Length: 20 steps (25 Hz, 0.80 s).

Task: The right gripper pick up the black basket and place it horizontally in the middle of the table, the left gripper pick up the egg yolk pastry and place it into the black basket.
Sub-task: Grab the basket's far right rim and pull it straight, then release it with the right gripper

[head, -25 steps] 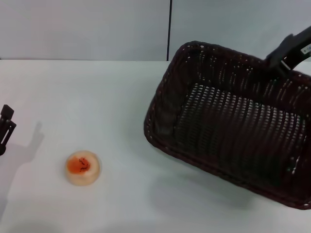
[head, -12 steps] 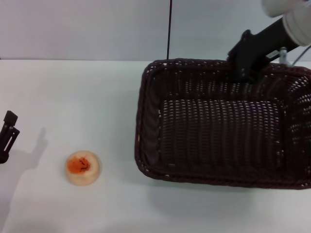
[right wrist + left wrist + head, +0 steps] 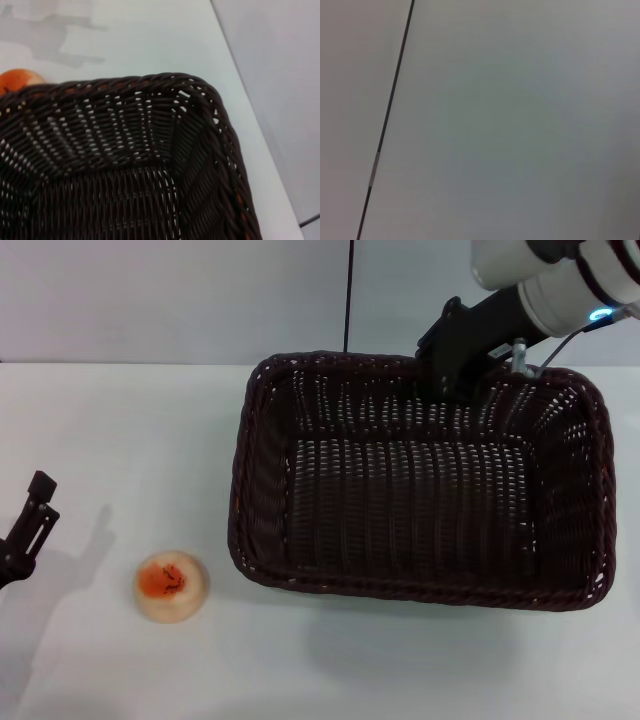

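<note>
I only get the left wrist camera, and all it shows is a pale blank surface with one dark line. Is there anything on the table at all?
Observer: Yes. In the head view a black basket fills the middle and right of the table, open side up.
Operator: Is something holding it?
Observer: The right gripper has its jaws on the basket's far rim.
Operator: Anything inside?
Observer: Nothing. The egg yolk pastry lies on the table left of the basket, apart from it.
Operator: And the arm my camera rides on?
Observer: The left gripper is at the table's left edge, clear of the pastry.
</note>
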Each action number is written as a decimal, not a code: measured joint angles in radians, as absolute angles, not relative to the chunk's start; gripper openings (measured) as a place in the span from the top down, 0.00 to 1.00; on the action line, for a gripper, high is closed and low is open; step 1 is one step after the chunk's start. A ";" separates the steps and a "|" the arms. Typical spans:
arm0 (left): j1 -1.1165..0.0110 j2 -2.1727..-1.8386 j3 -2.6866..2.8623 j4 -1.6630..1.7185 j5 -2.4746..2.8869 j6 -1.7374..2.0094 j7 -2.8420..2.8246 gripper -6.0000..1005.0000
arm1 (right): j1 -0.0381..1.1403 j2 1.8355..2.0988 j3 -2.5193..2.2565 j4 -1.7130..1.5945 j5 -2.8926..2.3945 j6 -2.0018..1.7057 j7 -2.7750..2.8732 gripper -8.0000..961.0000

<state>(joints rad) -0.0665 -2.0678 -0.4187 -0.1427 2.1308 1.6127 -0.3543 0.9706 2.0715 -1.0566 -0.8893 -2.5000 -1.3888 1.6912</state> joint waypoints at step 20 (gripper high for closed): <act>-0.063 -2.064 -0.401 -0.135 2.131 1.620 -0.354 0.18 | 0.908 2.080 -1.200 -0.957 -2.424 -1.327 1.650 0.69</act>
<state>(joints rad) -0.0629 -2.0643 -0.4013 -0.1346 2.1306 1.6199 -0.3543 0.9077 2.0803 -1.2003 -0.9567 -2.4236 -1.3273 1.6501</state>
